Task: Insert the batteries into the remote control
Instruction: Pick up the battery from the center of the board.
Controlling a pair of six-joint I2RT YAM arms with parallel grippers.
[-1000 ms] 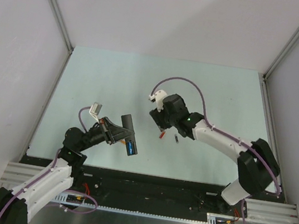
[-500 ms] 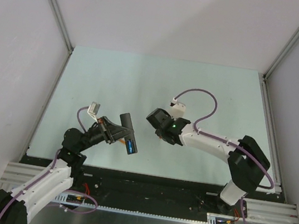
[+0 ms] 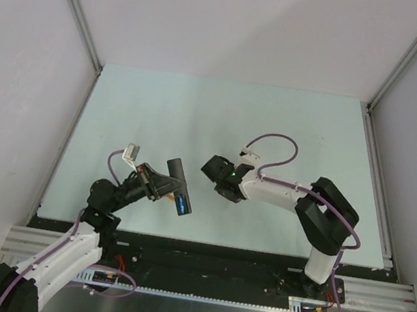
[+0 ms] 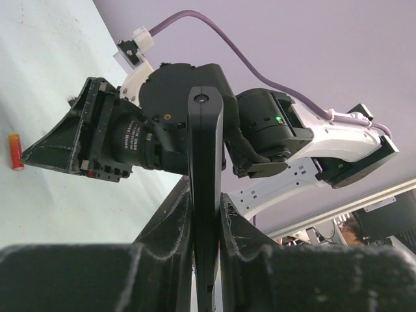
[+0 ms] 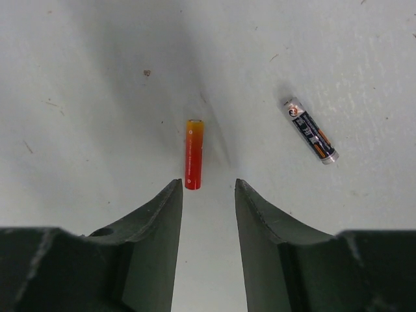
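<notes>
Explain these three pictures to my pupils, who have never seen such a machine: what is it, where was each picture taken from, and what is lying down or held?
This is a robot with a left arm and a right arm, bolted at the near edge of a table. One picture looks down from above. The other two come from a small camera on each wrist. The left arm's fingers are shut on a slim black remote control, held up in the air, and a blue battery sits in it. The right arm's fingers are open and hold nothing. Just ahead of them on the table lie a red-orange battery and a dark battery.
</notes>
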